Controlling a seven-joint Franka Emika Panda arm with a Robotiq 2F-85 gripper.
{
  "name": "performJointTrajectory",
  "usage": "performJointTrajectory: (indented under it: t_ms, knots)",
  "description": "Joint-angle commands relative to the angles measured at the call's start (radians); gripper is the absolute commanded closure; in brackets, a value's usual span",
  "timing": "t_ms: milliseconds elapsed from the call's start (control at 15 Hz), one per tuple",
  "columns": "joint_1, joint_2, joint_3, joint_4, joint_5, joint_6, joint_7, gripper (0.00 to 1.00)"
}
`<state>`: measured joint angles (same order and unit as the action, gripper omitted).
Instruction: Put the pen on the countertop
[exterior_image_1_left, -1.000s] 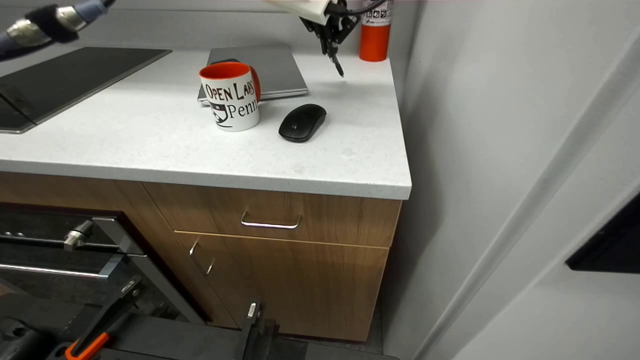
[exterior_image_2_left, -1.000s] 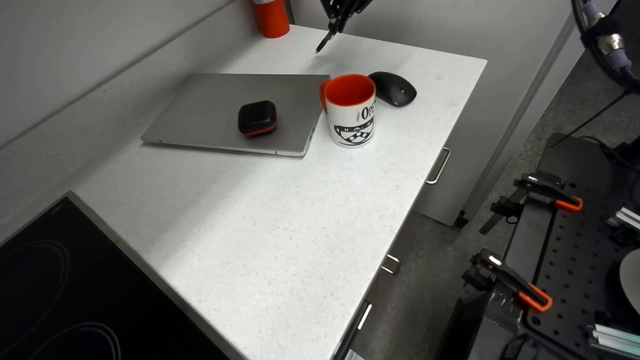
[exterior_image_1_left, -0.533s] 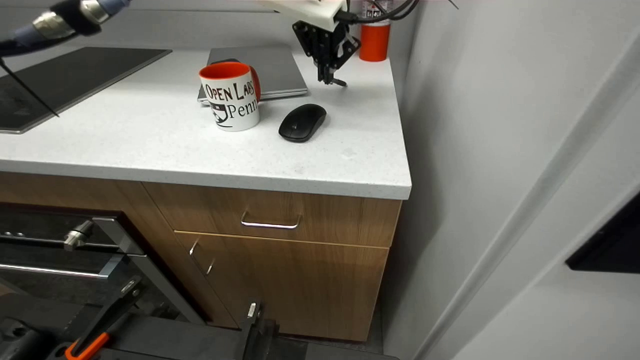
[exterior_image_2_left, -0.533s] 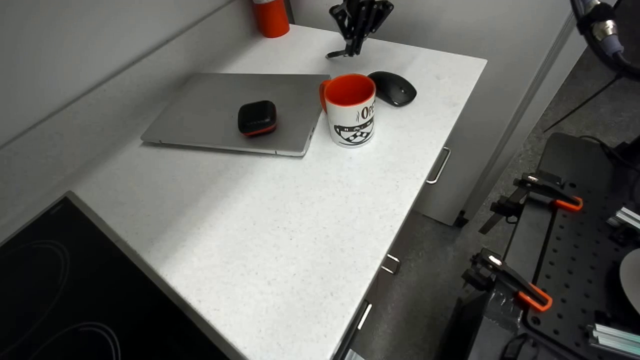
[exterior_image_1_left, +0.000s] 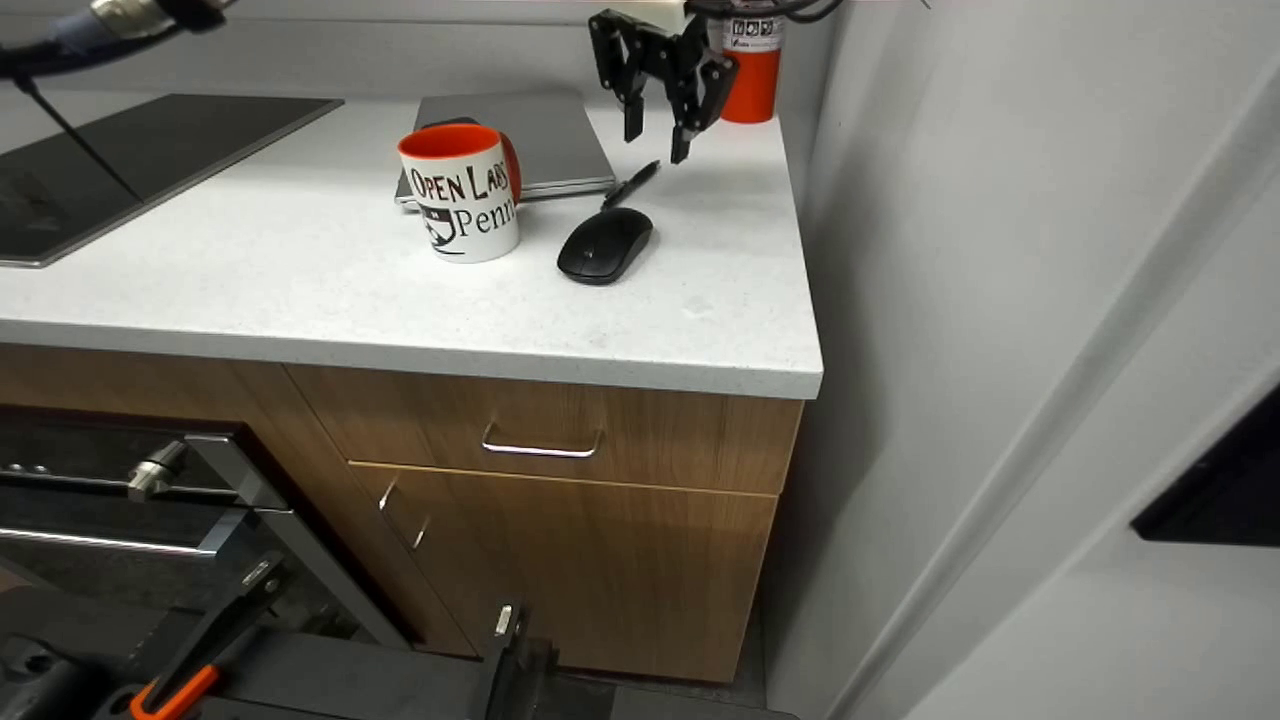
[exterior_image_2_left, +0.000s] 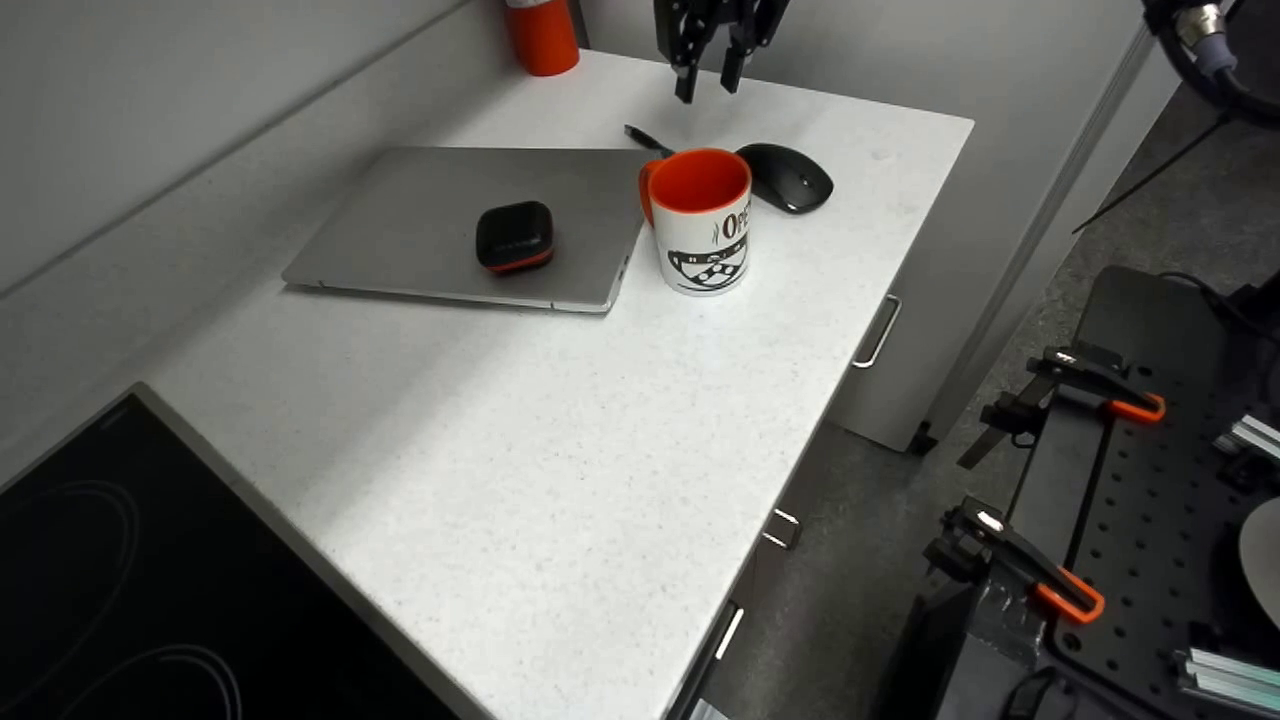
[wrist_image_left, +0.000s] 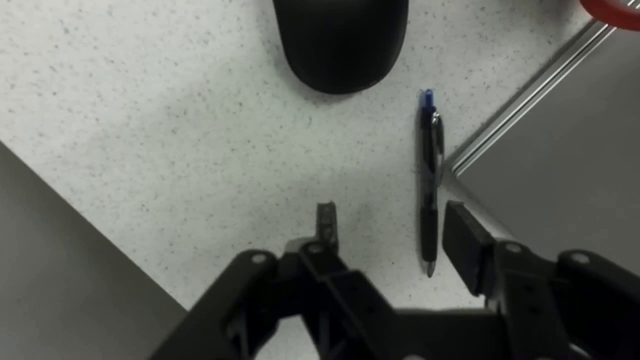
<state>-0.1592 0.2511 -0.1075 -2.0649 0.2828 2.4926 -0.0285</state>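
A dark pen (exterior_image_1_left: 632, 186) is lying flat and free on the white countertop (exterior_image_1_left: 300, 270), no longer hanging from the gripper (exterior_image_1_left: 656, 142), whose fingers (wrist_image_left: 465, 250) are standing wide apart above the surface, holding nothing. With the release, the task is looking all but complete; only a clean withdrawal is seeming to remain.

In the wrist view, the pen's blue end is stopping near a black computer mouse (wrist_image_left: 345, 45) without touching it, while its clip side is resting just beside the corner of a closed grey laptop (wrist_image_left: 565, 130), a sliver of countertop showing between.

In an exterior view, the laptop is crowding the pen from the left and the computer mouse from the near side. A white mug (exterior_image_1_left: 465, 230) with an orange-red inside is standing farther left, and a dark cooktop (exterior_image_1_left: 200, 150) is lying well off beyond it. Open room is stretching from the pen to the countertop's right edge, beyond which a pale panel (exterior_image_1_left: 960, 200) is rising; the near edge is running well apart, past the computer mouse. A red cylinder (exterior_image_1_left: 755, 95) is standing at the far right, behind the gripper. Straight up is looking like the safest way out; a sideways sweep could be nudging the pen or catching the laptop.
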Motion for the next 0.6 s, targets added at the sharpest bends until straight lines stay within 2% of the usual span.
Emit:
performJointTrajectory:
  t_ms: [0, 67, 133, 333, 400, 533]
  knots:
    - [-0.007, -0.008, 0.005, 0.038, 0.000, -0.026, 0.012, 0.14]
    - [-0.008, -0.009, 0.005, 0.044, 0.001, -0.029, 0.012, 0.05]
    - [-0.009, -0.012, 0.007, 0.050, 0.005, -0.038, 0.008, 0.00]
    - [-0.016, -0.022, 0.018, 0.058, 0.031, -0.066, -0.014, 0.00]
    - [-0.005, -0.006, 0.008, 0.039, 0.002, -0.006, 0.002, 0.00]
    - [-0.004, -0.009, 0.011, 0.044, 0.006, -0.019, 0.001, 0.00]
